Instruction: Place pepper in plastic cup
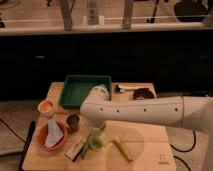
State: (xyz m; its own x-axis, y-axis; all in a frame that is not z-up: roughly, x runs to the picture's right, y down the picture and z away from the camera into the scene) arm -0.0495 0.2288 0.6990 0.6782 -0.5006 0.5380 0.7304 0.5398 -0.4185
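Observation:
The small lime-green plastic cup stands near the front of the wooden table. A slim dark green pepper shows at the cup's left side; whether it rests in the cup or against it I cannot tell. My white arm reaches in from the right, and the gripper points down right above the cup, mostly hidden by the wrist.
A green tray sits at the back. On the left are an orange-and-white cup, a metal cup and an orange bowl with a white cloth. A pale yellow stick lies right of the cup. A dark brush is at the back right.

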